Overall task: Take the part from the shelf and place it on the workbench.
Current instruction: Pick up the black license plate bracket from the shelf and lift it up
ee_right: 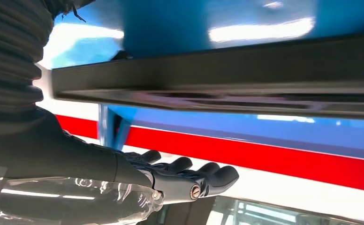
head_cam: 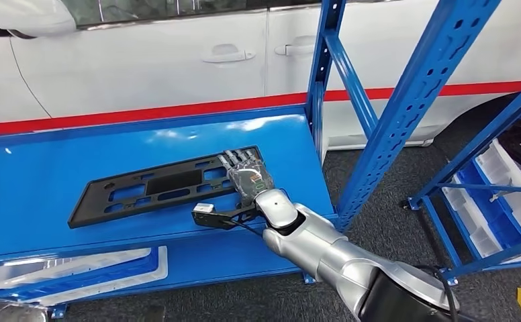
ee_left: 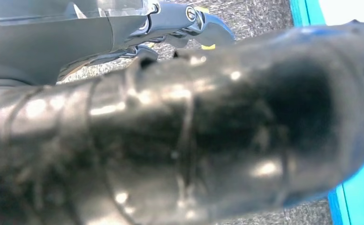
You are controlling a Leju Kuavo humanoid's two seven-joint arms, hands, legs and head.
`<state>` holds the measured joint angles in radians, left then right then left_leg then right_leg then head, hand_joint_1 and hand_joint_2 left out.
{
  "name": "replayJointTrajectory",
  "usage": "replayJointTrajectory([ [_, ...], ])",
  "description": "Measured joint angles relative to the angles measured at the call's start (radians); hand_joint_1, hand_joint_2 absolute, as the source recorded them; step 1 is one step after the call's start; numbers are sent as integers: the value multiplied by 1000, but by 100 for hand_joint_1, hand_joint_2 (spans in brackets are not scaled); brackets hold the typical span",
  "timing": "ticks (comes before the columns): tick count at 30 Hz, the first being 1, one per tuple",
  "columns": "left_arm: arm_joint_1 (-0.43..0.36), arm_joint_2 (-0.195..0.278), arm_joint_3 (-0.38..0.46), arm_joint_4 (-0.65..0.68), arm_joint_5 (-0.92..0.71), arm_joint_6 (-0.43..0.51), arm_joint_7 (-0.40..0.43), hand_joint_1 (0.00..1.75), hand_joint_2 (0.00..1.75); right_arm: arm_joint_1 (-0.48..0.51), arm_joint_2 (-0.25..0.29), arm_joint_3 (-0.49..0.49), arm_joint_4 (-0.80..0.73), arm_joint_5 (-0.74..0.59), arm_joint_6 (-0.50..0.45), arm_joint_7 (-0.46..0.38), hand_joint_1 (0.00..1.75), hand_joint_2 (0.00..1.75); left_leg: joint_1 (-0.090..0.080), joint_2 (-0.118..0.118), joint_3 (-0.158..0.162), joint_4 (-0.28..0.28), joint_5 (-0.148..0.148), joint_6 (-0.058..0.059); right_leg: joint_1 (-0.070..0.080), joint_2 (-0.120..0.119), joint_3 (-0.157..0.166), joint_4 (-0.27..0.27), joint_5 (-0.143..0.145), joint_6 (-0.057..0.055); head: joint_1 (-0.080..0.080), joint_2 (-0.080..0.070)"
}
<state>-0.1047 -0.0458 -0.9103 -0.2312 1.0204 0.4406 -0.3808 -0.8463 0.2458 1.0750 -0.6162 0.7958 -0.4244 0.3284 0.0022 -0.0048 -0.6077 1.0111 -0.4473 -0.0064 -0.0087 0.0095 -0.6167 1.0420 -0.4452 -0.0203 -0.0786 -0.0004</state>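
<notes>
At about five o'clock in the head view, the silver jointed right arm [head_cam: 338,258] is seen cut off by the frame edge. Its dark many-fingered right hand [head_cam: 246,178] is laid flat, fingers extended and close together, over the right end of the flat black plastic frame-shaped part with rectangular cut-outs [head_cam: 157,186]. The end of the part under the palm is hidden, but it is not gripped. In the right wrist view the fingers [ee_right: 194,173] are seen straight beside the part's dark edge [ee_right: 217,79]. The part lies on the glossy blue metal shelf deck [head_cam: 56,168], towards nine o'clock from the hand. At one o'clock a perforated blue shelf upright [head_cam: 419,94] stands. Beyond, at twelve o'clock, a white car body with a red stripe [head_cam: 177,67] is cut off. The left hand [ee_left: 180,21] is blurred and its state cannot be made out. No writing can be read.
</notes>
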Motion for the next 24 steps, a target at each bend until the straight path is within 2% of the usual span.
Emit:
replayJointTrajectory([
  [2, 1, 0, 0, 0, 0, 0, 0, 0, 0, 1, 0, 0, 0, 0, 0, 0, 0, 175, 1, -1, 3, -6, 4, 11, -1, 0, 1, -1, -2, 13, 0, 0],
  [4, 2, 0, -1, 0, 0, 0, 0, 0, 0, -1, 0, 0, -1, 0, 0, 0, 0, 175, 5, 1, 10, -16, 8, 23, -1, -2, -14, 35, -26, 22, 2, 0],
  [5, 1, 0, -1, 0, 0, 0, 0, 0, 0, -1, 0, 0, -1, 0, 0, 0, 0, 175, 6, 1, 13, -19, 8, 29, -1, -3, -37, 83, -52, 25, 3, 0],
  [7, 0, 0, -1, 0, 0, 0, 0, 0, 0, 2, -1, 0, -1, 0, 0, 0, 0, 175, 5, 1, 14, -17, 5, 37, -1, -4, -103, 213, -107, 29, 4, 0],
  [8, 1, 0, -1, 0, 0, 0, 0, 0, 0, 5, -1, 0, -1, 0, 0, 0, 0, 175, 5, 1, 14, -16, 3, 38, -1, -4, -129, 259, -117, 30, 4, 0],
  [9, 2, -1, -1, 0, 0, 0, 0, 0, 0, 8, -2, 0, -1, 0, 0, 0, 0, 175, 5, 1, 16, -14, 1, 39, -1, -4, -138, 271, -109, 30, 4, 0],
  [10, 3, -1, -1, 0, 0, 0, 0, 0, 0, 10, -2, 0, -1, 0, 0, 0, 0, 175, 5, 0, 18, -12, -2, 38, -1, -4, -128, 243, -83, 29, 4, 0],
  [11, 3, -1, -1, 0, 0, 0, 0, 0, 0, 10, -2, 0, -1, 0, 0, 0, 0, 175, 5, -1, 21, -9, -6, 36, -1, -5, -100, 183, -45, 27, 5, 0],
  [13, 3, -2, -1, 0, 0, 0, 0, 0, 0, 9, -2, 0, -1, 0, 0, 0, 0, 175, 2, -3, 23, 0, -17, 28, 0, -4, -40, 62, 2, 19, 4, 0],
  [14, 2, -2, -1, 0, 0, 0, 0, 0, 0, 10, -1, 0, -1, 0, 0, 0, 0, 175, 1, -3, 22, 3, -20, 23, 1, -3, -23, 27, 8, 15, 3, 0],
  [15, 2, -3, -1, 0, 0, 0, 0, 0, 0, 10, -1, 0, -1, 1, 1, 0, 0, 175, -1, -3, 21, 4, -22, 18, 3, -2, -16, 16, 3, 12, 3, 0],
  [18, 2, -3, -1, 0, 0, 0, 0, 0, 0, 8, 0, 0, -2, 2, 1, 0, 0, 175, 0, -1, 23, 9, -31, 3, 1, 1, -7, 5, 2, -3, 3, 0],
  [19, 2, -3, -1, 0, 0, 0, 0, 0, 0, 7, 1, 0, -3, 2, 1, 0, 0, 175, 1, 0, 13, 32, -45, -2, -2, 0, -2, 1, 1, -8, 1, 0],
  [20, 1, -3, -1, 0, 0, 0, 0, 0, 0, 7, 1, 0, -4, 3, 2, 0, 0, 175, 2, 1, -7, 75, -66, -8, -4, -1, 3, -2, 0, -13, -1, 0],
  [22, 1, -3, -1, 0, 0, 0, -1, 0, 0, 8, 2, 0, -4, 4, 6, 1, 0, 175, 5, 1, -75, 201, -114, -16, -4, -3, 7, -3, -4, -19, -3, 0],
  [23, 2, -3, -1, 0, 0, 0, -1, 0, 0, 9, 1, 0, -4, 5, 8, 2, 0, 175, 7, 1, -107, 252, -124, -19, -3, -3, 9, -3, -6, -20, -2, 0],
  [24, 4, -3, -1, 0, 0, 0, -1, 0, 0, 11, 1, 0, -4, 6, 10, 3, 0, 175, 9, 1, -125, 273, -117, -21, -3, -2, 11, -2, -8, -21, -2, 0],
])
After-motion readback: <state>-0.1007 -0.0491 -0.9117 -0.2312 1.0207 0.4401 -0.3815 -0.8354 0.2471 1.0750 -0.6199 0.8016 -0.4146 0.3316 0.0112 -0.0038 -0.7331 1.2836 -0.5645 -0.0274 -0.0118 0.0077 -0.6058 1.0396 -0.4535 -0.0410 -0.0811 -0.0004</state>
